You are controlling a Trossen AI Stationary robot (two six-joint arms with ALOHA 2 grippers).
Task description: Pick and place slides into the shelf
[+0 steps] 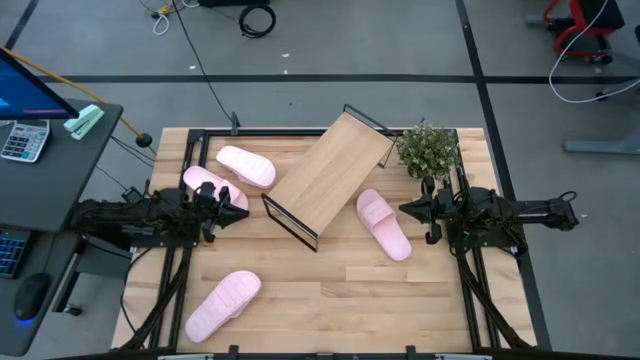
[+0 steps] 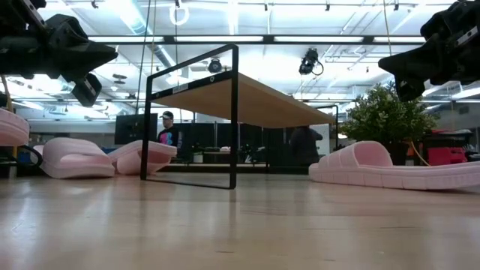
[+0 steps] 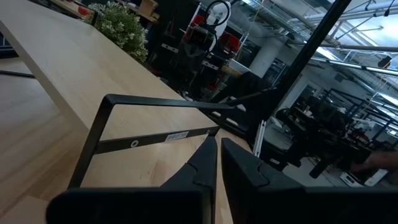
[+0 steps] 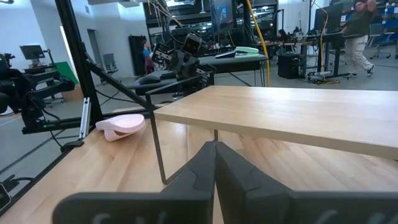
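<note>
Shelf (image 1: 330, 175) at table centre. Left gripper (image 1: 240, 212) at 9 o'clock, right gripper (image 1: 405, 209) at 3 o'clock: both pressed together, holding nothing. Four slides (image 1: 383, 224) lie around.

The shelf (image 2: 225, 94) stood mid-table, between the two grippers and below their level, its wood top on a black frame. The left gripper (image 2: 88, 84) hung high above the table, with two slides (image 2: 75, 157) lying below it and a third slide (image 2: 11, 127) cut off at the edge beside it. The right gripper (image 2: 409, 86) hung equally high opposite; a fourth slide (image 2: 390, 169) lay beneath it, a plant (image 2: 386, 116) behind. A person (image 2: 168, 131) stood far behind the table.
</note>
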